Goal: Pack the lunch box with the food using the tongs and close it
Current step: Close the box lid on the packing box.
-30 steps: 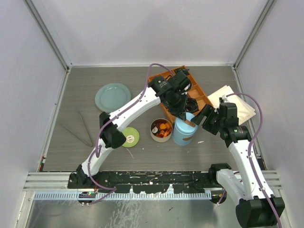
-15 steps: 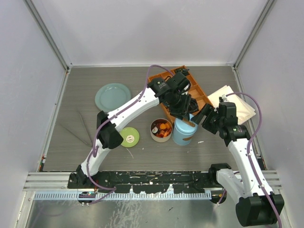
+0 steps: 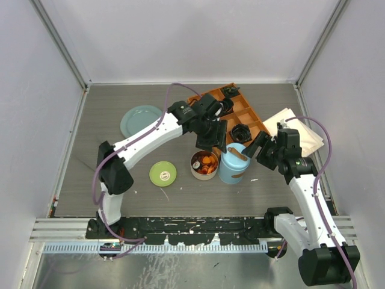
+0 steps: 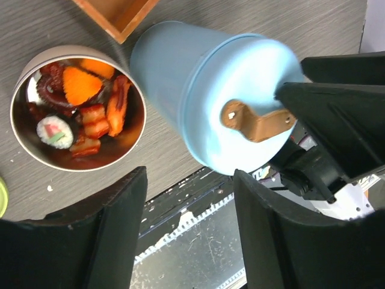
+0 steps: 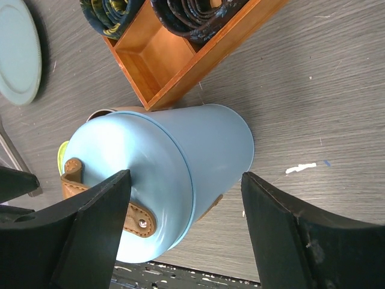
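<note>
Table (image 3: pixel 274 102) — tin (image 3: pixel 204 176), cylinder (image 3: pixel 232 170), lid (image 3: pixel 163 173), plate (image 3: pixel 138 123), tray (image 3: pixel 245 112)

Top view: the left arm (image 3: pixel 150 135) sits over the near-left end of the orange tray (image 3: pixel 248 113), so that bit's covered. Left wrist cam: the blue lid (image 4: pixel 252 72) on the blue can (image 4: pixel 162 66) is covered along its right side by the right gripper, and the green lid (image 4: pixel 2 198) is only a sliver at the left edge. Right wrist cam: the steel tin (image 5: pixel 114 111) is nearly all behind the can, and the teal plate (image 5: pixel 18 48) gets chopped by the frame. Can't tell whether the right tool (image 5: pixel 185 176) actually presses the can; its fingers run off the bottom.
</note>
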`<state>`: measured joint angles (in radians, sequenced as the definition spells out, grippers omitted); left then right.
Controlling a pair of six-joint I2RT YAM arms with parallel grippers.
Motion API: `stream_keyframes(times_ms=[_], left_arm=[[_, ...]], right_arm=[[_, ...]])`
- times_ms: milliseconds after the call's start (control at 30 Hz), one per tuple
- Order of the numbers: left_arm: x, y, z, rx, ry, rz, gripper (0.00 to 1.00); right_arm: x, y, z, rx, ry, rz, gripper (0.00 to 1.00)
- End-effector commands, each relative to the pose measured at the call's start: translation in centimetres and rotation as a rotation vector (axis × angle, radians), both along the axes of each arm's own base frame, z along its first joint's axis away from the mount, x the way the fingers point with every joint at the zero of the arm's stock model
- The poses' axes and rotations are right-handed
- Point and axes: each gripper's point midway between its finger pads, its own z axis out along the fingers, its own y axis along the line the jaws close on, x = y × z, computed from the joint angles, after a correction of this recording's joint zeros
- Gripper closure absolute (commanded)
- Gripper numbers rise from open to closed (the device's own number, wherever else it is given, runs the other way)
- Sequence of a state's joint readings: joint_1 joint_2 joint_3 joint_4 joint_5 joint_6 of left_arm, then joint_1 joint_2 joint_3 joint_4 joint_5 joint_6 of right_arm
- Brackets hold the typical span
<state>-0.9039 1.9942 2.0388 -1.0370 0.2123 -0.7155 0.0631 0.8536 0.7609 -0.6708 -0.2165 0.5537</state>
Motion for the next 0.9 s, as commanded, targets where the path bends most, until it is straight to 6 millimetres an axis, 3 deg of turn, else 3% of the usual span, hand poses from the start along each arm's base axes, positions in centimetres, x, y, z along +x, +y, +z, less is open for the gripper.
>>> stream_keyframes(times_ms=[0,167,333,600,767,867], left_arm=[[0.2,0.4,1.2,-0.071,-0.048,0.022,0.41],[0.1,0.4,-0.4,-0.093,-0.015,0.044,0.41],[0.1,-0.7,0.1,-0.153,-0.002,0.035,0.39],[0.4,0.4,1.3,-0.198,-0.049,0.121,0.39],[0.1,-1.3,2.1,-0.290,-0.015,0.104,0.38],[-0.1,-2.1,1.3,-0.290,0.003,0.085,0.38]], right_arm=[[-0.5,-0.3,0.1,-0.031,0.021,0.020,0.22],[-0.7,-0.2,-0.2,-0.032,0.033,0.026,0.21],[-0.8,-0.3,-0.4,-0.034,0.039,0.030,0.21],[-0.9,-0.3,-0.4,-0.034,0.041,0.029,0.21],[-1.0,-0.4,-0.8,-0.041,0.049,0.024,0.21],[-1.0,-0.4,-0.9,-0.043,0.051,0.024,0.21]])
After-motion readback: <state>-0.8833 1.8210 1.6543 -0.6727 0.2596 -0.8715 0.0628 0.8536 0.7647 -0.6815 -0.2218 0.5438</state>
